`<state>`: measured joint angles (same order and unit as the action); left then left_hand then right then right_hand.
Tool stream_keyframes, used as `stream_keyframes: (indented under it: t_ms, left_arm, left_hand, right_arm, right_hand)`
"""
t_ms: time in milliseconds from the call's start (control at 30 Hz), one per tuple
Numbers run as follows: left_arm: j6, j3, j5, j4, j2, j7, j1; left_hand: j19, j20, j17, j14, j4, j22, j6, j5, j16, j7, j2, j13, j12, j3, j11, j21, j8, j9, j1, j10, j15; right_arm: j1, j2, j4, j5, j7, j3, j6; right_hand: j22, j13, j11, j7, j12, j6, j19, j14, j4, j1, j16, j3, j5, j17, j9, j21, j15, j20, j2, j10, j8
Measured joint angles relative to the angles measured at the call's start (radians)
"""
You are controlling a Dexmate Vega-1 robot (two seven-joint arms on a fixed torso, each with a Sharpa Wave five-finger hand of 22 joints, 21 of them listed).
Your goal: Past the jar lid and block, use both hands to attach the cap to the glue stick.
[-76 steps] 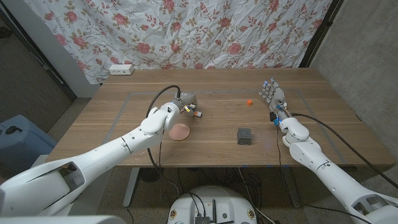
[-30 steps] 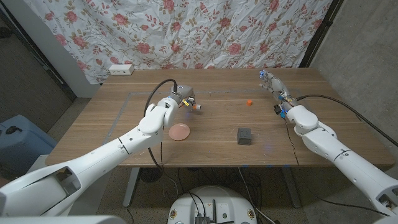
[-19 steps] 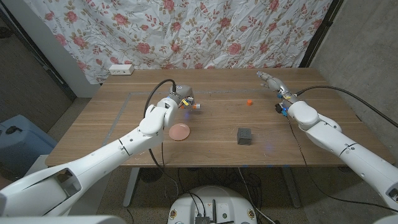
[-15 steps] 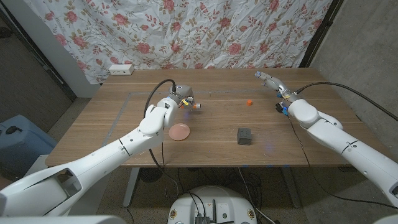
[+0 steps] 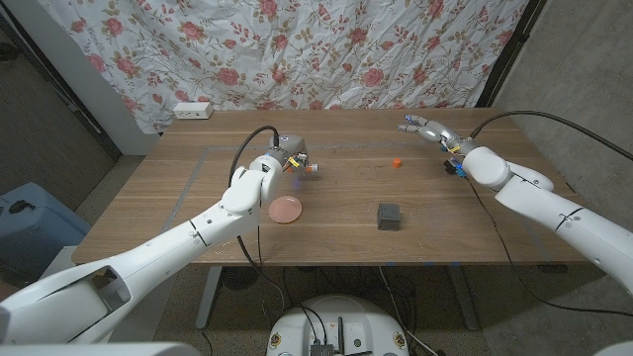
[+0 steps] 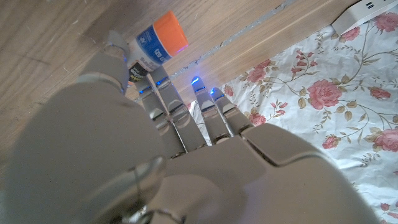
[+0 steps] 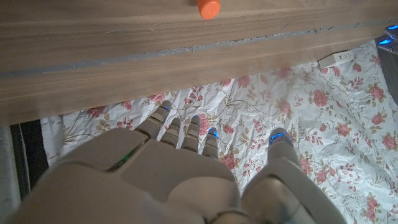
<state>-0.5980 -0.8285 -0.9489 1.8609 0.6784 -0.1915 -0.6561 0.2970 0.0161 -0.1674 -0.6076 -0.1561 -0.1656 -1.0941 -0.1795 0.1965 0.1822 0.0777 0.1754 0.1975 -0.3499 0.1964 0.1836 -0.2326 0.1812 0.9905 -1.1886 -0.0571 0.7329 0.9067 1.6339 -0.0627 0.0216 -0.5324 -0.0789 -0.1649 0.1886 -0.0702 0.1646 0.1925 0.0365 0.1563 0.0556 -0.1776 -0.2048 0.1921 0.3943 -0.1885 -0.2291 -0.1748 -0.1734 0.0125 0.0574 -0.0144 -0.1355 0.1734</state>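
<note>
The left hand [image 6: 186, 155] covers the lower part of the glue stick [image 6: 157, 46] in the left wrist view, so only its orange end and part of the label show, with print too small to read. In the head view the cap [image 5: 396, 163] is a small orange cylinder.

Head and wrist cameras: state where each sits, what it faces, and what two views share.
Head view: fixed above, facing down at the table; both arms, left hand, right hand.
Left wrist view: behind the left hand, facing the held glue stick.
Right wrist view: behind the right hand, facing the orange cap.
Shared: the cap shows in head and right wrist views.
</note>
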Motion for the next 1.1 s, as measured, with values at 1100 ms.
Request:
stream_keyframes:
  t_ms: [1100]
  left_arm:
    - [0.017, 0.028, 0.092, -0.017, -0.007, 0.137, -0.036]
  left_hand:
    - [-0.02, 0.002, 0.0, 0.0, -0.005, 0.0, -0.014, -0.006, -0.007, -0.007, 0.007, 0.0, 0.0, 0.006, -0.003, 0.0, 0.005, 0.001, -0.007, -0.021, 0.0]
  right_arm:
    - [-0.186, 0.061, 0.107, -0.405, -0.333, -0.153, -0.165]
  right_hand:
    - [0.002, 0.01, -0.001, -0.011, 0.008, 0.015, 0.01, -0.01, -0.011, -0.182, 0.017, 0.037, -0.004, 0.02, -0.005, -0.012, 0.03, 0.034, 0.049, -0.049, 0.038]
